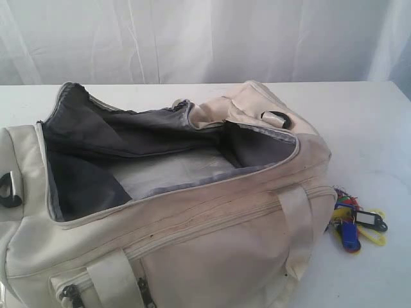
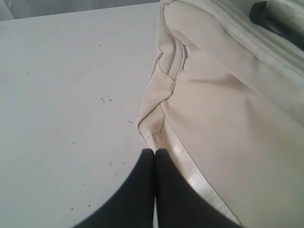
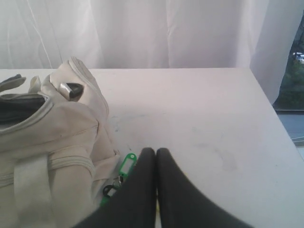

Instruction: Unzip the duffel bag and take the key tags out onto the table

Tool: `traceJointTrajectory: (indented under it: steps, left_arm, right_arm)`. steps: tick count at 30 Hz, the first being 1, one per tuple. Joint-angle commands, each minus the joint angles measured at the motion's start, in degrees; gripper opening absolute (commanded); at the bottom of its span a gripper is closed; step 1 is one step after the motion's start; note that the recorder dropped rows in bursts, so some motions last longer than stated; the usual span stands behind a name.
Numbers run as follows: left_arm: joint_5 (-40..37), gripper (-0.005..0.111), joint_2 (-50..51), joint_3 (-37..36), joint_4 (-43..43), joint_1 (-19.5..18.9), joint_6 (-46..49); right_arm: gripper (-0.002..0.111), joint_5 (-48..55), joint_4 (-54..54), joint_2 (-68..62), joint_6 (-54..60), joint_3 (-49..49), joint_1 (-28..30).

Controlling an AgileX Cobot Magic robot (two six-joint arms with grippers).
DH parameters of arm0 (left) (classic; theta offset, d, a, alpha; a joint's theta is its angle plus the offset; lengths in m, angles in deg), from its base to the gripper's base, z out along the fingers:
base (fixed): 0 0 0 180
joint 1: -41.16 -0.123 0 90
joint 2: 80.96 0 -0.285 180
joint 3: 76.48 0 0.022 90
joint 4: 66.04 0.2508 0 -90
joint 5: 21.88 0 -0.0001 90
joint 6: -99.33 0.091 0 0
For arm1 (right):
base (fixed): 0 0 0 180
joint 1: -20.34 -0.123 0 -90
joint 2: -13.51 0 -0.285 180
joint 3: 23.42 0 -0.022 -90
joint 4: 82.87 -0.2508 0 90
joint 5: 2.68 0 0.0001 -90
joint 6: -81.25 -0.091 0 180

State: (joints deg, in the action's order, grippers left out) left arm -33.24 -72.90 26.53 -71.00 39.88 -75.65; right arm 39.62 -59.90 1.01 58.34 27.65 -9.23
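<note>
Key tags (image 1: pixel 355 221), a small bunch of bright red, blue, yellow and green plastic tabs on rings, lay on the broad plain white table (image 1: pixel 366 122). They were just beside the end of the bag on my right arm's side. The large cream fabric duffel bag (image 1: pixel 218 244) sat slumped with its main opening gaping wide, so the grey lining (image 1: pixel 96 186) and the pale floor inside showed. I could see nothing left in it.

I judged that the bag stood open because the bunch had to come out through that mouth. It probably lay so close by because that was the nearest bare tabletop.

My right gripper (image 3: pixel 156 150) had its two black fingers pressed together on nothing, well above the table near the green one of the bunch. My left gripper (image 2: pixel 155 151) was closed too, most likely on a thin bit of fabric at the bag's other end by a seam. To my eye the job looked finished, with neither gripper holding a key tag.
</note>
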Motion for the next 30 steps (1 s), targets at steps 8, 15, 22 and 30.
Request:
traceJointTrajectory:
  steps: [8,15,22,30]
  left_arm:
    - [-0.2,0.000,-0.3,-0.2,-0.5,0.2,0.0]
    - [-0.2,0.000,-0.3,-0.2,-0.5,0.2,0.0]
    - [-0.2,0.000,-0.3,-0.2,-0.5,0.2,0.0]
    - [-0.2,0.000,-0.3,-0.2,-0.5,0.2,0.0]
  right_arm:
    - [0.000,-2.2,2.1,4.7,-0.5,0.8,17.7]
    - [0.000,-21.9,-7.4,4.7,-0.4,8.6,21.6]
    - [0.000,-23.0,-9.7,4.7,-0.3,17.3,21.6]
    - [0.000,-31.7,-10.4,4.7,4.2,26.1,21.6]
